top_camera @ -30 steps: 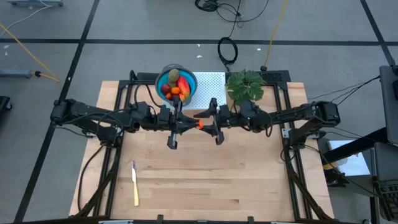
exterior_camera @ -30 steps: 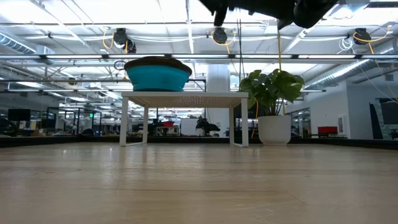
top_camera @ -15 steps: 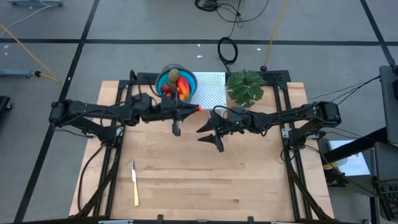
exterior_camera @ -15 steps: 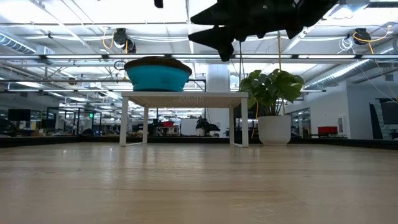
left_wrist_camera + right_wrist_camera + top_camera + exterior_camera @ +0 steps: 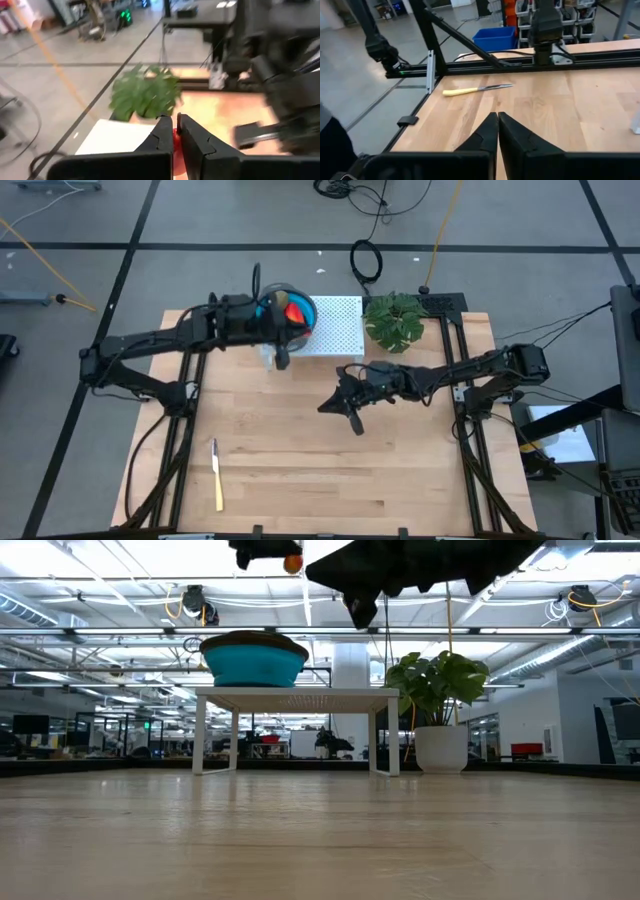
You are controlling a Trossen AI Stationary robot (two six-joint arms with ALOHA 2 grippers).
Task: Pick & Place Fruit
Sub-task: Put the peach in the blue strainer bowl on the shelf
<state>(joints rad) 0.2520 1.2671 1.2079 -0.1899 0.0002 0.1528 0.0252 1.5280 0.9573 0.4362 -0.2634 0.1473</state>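
Note:
My left gripper is over the teal bowl, shut on a tiny orange fruit. The bowl stands on a white perforated stand. In it, a red-orange fruit piece and a brown fruit show beside the arm, which hides the rest of the bowl's contents. My right gripper is shut with nothing in it. It hangs above the middle of the table, right of centre, pointing toward the left edge. My left gripper pinches the tiny orange fruit between its two fingers, at their free ends. The fingers lie close to level and point toward the table's right side. The fruit is lifted clear, high above the bowl's rim.
A leafy plant in a white pot stands right of the stand at the far edge. A cream-handled knife lies near the front left. Bare wood spreads across the table's middle and near half.
My left gripper has carried the orange fruit from the table's middle toward the far edge, over the bowl, tipping from downward to nearly level. My right gripper has drawn a little toward the near edge, tipped toward level, and shut.

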